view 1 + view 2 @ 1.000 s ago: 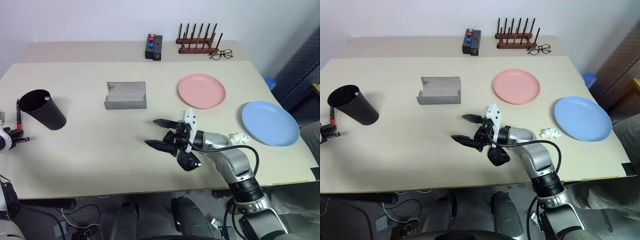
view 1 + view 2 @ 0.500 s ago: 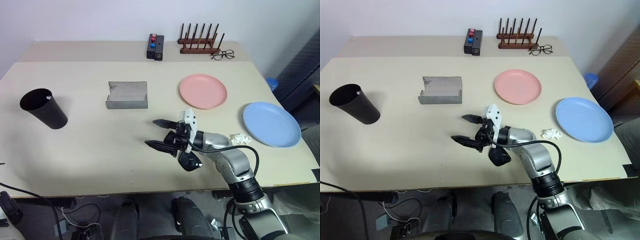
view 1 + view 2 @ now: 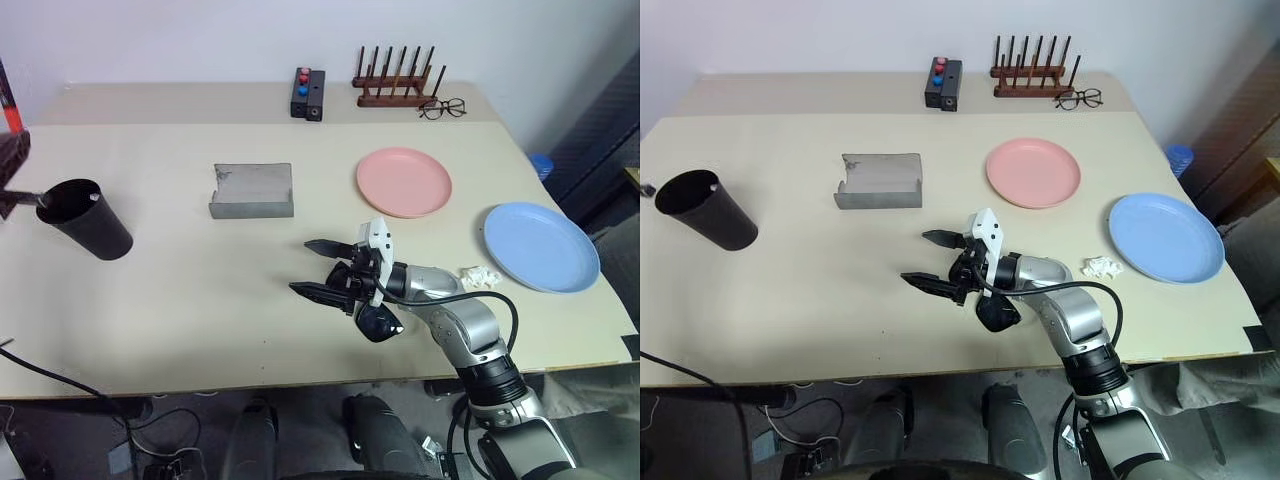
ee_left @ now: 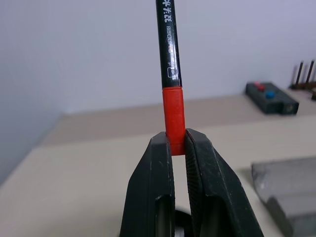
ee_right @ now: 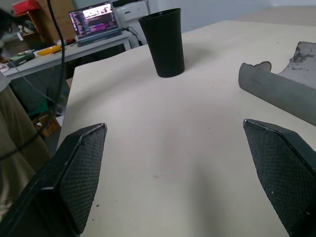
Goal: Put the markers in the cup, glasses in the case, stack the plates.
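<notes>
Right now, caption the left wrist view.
Left gripper clamps a black marker by its red cap.

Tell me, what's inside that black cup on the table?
A small white tip, perhaps a marker's end, peeks above the black cup's rim. Its dark interior hides anything deeper. The red-capped marker is outside it, clamped in the left gripper.

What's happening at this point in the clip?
The left gripper is shut on the red cap of a black marker, holding it beside the black cup. The right gripper hangs open over the middle of the table, with the sunglasses just under its wrist. The grey case lies open, and the pink plate and blue plate sit apart, unstacked.
</notes>
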Robot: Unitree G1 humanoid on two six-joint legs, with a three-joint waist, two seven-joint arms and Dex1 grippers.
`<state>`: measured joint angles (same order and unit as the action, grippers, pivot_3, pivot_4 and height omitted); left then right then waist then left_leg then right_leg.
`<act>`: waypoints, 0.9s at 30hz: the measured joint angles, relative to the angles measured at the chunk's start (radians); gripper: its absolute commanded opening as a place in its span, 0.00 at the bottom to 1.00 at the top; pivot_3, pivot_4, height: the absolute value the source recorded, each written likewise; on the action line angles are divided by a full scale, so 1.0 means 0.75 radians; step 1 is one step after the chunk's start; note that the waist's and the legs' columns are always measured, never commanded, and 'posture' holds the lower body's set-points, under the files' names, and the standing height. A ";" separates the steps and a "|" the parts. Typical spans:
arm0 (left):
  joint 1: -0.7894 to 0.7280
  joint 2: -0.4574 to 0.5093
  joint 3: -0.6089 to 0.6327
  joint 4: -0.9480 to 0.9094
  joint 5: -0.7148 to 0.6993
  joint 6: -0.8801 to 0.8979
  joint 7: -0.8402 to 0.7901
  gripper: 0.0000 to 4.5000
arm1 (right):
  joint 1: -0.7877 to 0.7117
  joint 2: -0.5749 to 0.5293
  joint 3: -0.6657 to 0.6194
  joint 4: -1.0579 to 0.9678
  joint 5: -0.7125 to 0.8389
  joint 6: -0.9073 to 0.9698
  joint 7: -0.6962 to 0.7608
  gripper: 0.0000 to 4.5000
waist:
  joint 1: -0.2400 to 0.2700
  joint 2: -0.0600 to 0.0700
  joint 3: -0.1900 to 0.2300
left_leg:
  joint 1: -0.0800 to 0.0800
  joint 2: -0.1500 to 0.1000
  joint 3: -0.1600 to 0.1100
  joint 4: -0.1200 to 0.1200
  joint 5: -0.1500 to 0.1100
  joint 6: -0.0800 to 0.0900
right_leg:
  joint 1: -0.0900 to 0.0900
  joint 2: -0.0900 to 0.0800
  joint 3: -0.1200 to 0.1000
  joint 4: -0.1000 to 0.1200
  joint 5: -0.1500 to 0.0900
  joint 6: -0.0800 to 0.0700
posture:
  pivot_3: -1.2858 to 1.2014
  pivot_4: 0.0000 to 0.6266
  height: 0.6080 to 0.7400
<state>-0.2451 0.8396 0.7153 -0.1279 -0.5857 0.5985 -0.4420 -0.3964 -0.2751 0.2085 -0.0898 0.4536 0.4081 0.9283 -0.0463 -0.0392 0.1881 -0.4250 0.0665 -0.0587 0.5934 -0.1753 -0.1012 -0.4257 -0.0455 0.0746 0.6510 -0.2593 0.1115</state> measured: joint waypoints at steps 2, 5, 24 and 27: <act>0.034 -0.063 0.002 0.000 0.019 -0.032 0.027 0.01 | 0.000 0.000 0.000 0.000 0.000 -0.001 0.000 1.00 | 0.003 0.000 0.000 | 0.000 0.000 0.000 0.001 0.000 0.000 | 0.000 0.000 0.000 0.000 0.000 0.000 | 0.52 0.24 1.00; 0.051 -0.158 0.006 0.015 0.064 -0.133 0.076 0.01 | 0.000 0.003 0.000 0.000 0.000 -0.002 0.001 1.00 | 0.009 -0.001 -0.001 | -0.001 0.000 0.000 0.002 0.000 0.000 | 0.001 0.000 0.000 -0.002 0.000 -0.001 | 0.52 0.24 1.00; 0.051 -0.359 -0.067 0.142 0.219 -0.551 0.188 0.01 | -0.078 0.069 -0.039 -0.038 0.110 0.002 -0.002 1.00 | 0.005 -0.001 -0.001 | 0.000 0.000 0.000 0.002 0.000 0.000 | 0.002 0.000 0.000 -0.002 0.000 -0.001 | 0.52 0.24 1.00; 0.052 -0.385 -0.102 0.160 0.238 -0.578 0.195 0.01 | -0.107 0.084 -0.040 -0.064 0.128 0.009 -0.013 1.00 | 0.005 -0.001 -0.001 | 0.000 0.000 0.000 0.002 0.000 0.000 | 0.002 0.000 0.000 -0.002 0.000 -0.001 | 0.52 0.24 1.00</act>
<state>-0.2059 0.5509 0.6388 -0.0080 -0.4073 0.1647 -0.2960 -0.4768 -0.2117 0.1787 -0.1379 0.5499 0.4152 0.9182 -0.0426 -0.0400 0.1876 -0.4253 0.0664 -0.0589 0.5946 -0.1752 -0.1014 -0.4244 -0.0454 0.0745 0.6494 -0.2589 0.1111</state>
